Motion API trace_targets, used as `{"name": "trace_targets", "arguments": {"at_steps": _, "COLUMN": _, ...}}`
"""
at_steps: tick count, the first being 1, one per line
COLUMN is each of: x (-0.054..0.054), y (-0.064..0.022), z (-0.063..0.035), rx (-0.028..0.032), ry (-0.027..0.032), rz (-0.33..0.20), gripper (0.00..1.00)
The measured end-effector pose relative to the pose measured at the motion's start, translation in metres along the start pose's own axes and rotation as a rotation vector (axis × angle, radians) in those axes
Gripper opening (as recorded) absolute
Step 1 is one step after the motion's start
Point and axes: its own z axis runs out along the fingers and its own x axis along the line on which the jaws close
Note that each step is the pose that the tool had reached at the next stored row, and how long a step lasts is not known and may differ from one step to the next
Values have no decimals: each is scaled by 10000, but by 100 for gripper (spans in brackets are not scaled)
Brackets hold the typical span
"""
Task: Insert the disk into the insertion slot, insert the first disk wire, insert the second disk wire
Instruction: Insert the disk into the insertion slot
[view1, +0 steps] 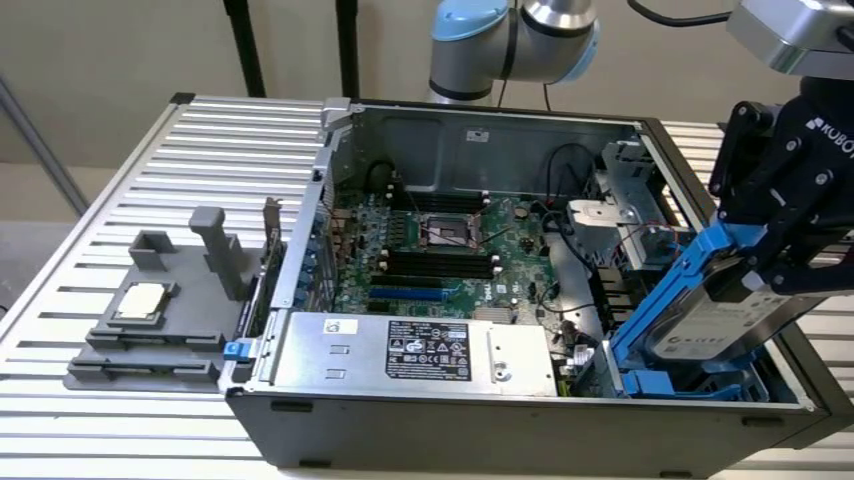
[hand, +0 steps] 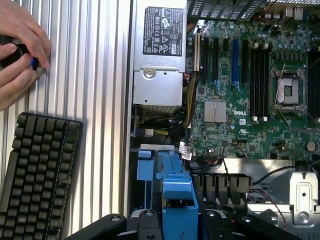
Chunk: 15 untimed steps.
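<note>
The gripper (view1: 781, 262) is clenched on the disk (view1: 707, 325) — likely stiff, heavy and shock-sensitive, best held by its blue side rails — tilted above the insertion slot (view1: 674, 385).

Disk (view1: 714, 325): smooth silver-grey metal w/ white paper label. Carrier (view1: 667, 295): bright blue plastic, slightly glossy. Table (view1: 80, 440): ribbed bare metal, satin sheen. Silver box (view1: 320, 365), near side of case: bare sheet metal, black label. Keyboard (hand: 40, 175): matt black plastic.
</note>
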Motion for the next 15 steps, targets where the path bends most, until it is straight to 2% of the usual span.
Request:
{"name": "trace_targets", "arguments": {"at_steps": 11, "x": 7, "y": -2, "z": 63, "rx": 0, "ry": -83, "rz": -3, "gripper": 33}}
{"name": "trace_targets", "arguments": {"at_steps": 13, "x": 8, "y": -2, "z": 69, "rx": 0, "ry": -91, "rz": -3, "gripper": 34}}
{"name": "trace_targets", "arguments": {"at_steps": 14, "x": 8, "y": -2, "z": 73, "rx": 1, "ry": -96, "rz": -3, "gripper": 41}}
{"name": "trace_targets", "arguments": {"at_steps": 15, "x": 9, "y": -2, "z": 76, "rx": 0, "ry": -102, "rz": -3, "gripper": 41}}
